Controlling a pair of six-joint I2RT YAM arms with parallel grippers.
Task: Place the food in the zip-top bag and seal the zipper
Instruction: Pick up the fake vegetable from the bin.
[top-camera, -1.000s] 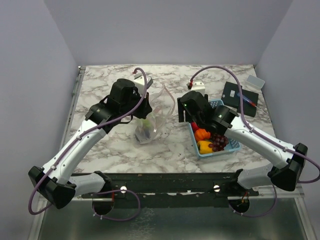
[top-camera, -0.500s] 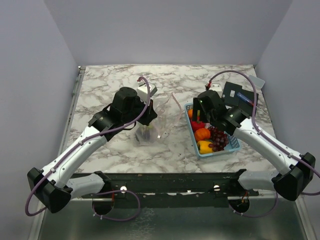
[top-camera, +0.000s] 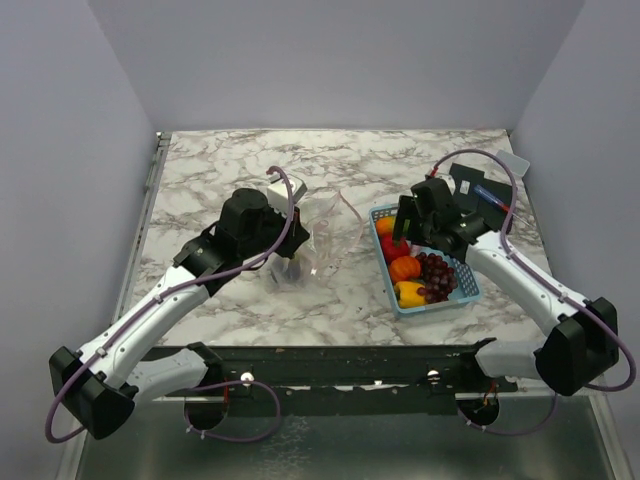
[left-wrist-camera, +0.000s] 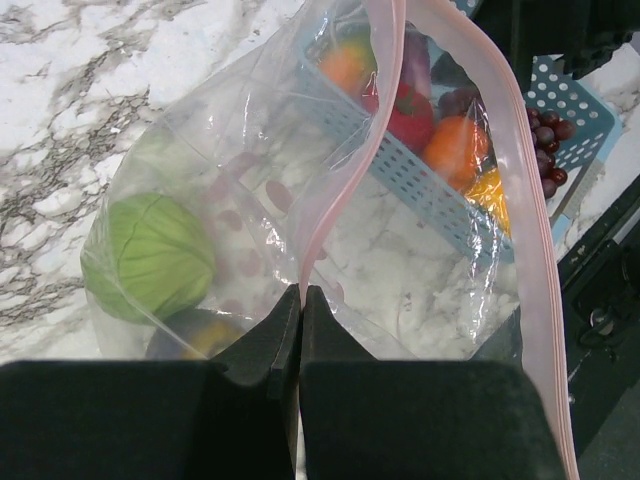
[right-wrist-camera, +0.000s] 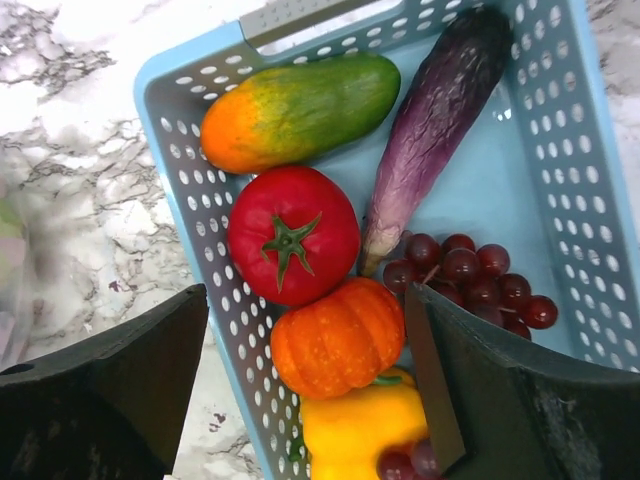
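Pinkish zipper (left-wrist-camera: 345, 160) clamped in left jaws, right jaws spread above basket's (right-wrist-camera: 163, 118) tomato (right-wrist-camera: 292, 248)

Lt-blue perforated basket (top-camera: 430, 306) (right-wrist-camera: 560, 130) sits on the right side of a white/grey marble-look table (top-camera: 220, 170), approx mid-depth. Far right, beyond the basket, lies a flat black item (top-camera: 492, 192), w/ a small pale rectangular piece (top-camera: 512, 160) just beyond it near the far-right corner. Black rail (top-camera: 330, 360) runs along the table's near edge; plain grey walls on 3 sides.
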